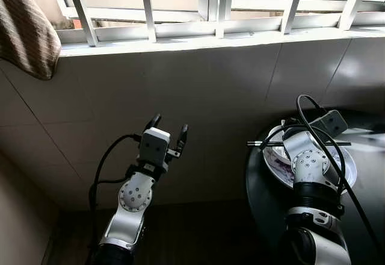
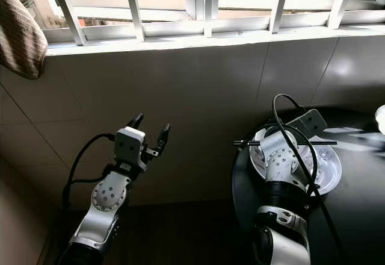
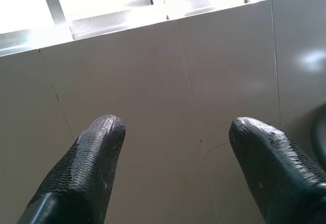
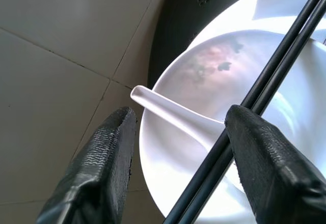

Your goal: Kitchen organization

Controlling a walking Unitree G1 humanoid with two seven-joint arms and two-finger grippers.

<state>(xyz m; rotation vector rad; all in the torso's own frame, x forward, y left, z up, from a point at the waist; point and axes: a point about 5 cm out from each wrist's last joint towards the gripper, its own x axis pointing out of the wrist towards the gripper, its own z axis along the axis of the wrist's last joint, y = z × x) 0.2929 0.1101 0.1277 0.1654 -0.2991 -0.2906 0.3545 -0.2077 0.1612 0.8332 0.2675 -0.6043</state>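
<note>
A white bowl [image 4: 214, 76] with a pink floral print stands on a white plate [image 2: 329, 170] at the left edge of a round black table [image 1: 258, 199]. A white spoon [image 4: 175, 113] rests in the bowl. A pair of black chopsticks [image 1: 313, 143] lies across the rim. My right gripper [image 4: 182, 113] hovers open just above the bowl, one finger outside the rim and the other over the chopsticks, touching neither. My left gripper [image 1: 170, 123] is raised and open in front of the tiled wall, holding nothing.
A grey tiled wall [image 1: 198, 90] runs close behind both arms, under a sill and white window bars [image 1: 147, 6]. A striped cloth [image 1: 24, 30] hangs at the upper left. Dark floor [image 1: 198, 235] lies between the arms. A white object [image 2: 380, 118] sits at the table's far right.
</note>
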